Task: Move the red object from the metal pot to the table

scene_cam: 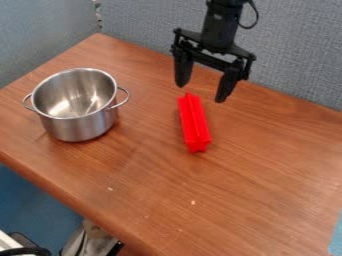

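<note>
I find the red object (195,122) lying flat on the table (241,190), near the middle of the tabletop and well apart from the metal pot (76,103). It is a long, narrow bar of bright red, plastic-looking material, with ridged sides and notched ends. Its long axis runs from the far side of the table toward the near side, with the near end angled slightly to the right in my view. The far end points up toward the gripper; the near end points at the front edge of the table.

The gripper (202,88) hangs just above and behind the far end of the bar. It is black, with two straight prongs pointing steeply down. I see the prongs standing wide apart, with bare table and the blue backdrop visible between them. Nothing is held between them. I cannot tell whether either fingertip touches the table; neither touches the bar as far as I can see.

The metal pot sits to the left, near the table's left corner. It is a small round vessel of shiny silver steel, lidless, with a small loop handle on each side. Its interior shows only reflections of the polished wall and floor.

The table is brown with a wood-grain pattern and a rounded edge. Behind it I see a flat blue-grey backdrop (301,45).
</note>
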Tool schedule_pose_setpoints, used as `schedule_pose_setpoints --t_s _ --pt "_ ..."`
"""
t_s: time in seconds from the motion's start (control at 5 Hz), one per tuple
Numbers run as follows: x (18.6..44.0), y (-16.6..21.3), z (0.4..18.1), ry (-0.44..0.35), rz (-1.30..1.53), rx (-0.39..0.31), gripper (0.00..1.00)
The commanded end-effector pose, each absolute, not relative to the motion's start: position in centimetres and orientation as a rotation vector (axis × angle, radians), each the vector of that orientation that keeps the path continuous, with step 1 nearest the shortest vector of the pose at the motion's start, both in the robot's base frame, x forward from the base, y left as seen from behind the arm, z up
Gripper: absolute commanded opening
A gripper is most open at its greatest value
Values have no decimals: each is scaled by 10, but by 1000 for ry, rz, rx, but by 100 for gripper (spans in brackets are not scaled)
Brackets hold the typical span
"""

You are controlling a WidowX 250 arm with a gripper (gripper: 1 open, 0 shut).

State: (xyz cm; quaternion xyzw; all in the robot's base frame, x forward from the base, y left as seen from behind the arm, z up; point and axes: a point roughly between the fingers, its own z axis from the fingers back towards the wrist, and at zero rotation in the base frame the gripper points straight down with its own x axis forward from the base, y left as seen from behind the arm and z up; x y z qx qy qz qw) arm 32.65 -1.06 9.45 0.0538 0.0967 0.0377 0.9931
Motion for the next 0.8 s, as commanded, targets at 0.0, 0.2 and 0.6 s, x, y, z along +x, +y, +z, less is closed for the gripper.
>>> schedule_pose_setpoints --t_s 0.0,0.2,0.6 --pt "334 1 95 156 63 87 100" --pt "335 16 81 171 59 72 100" --pt "326 32 88 198 138 87 100"
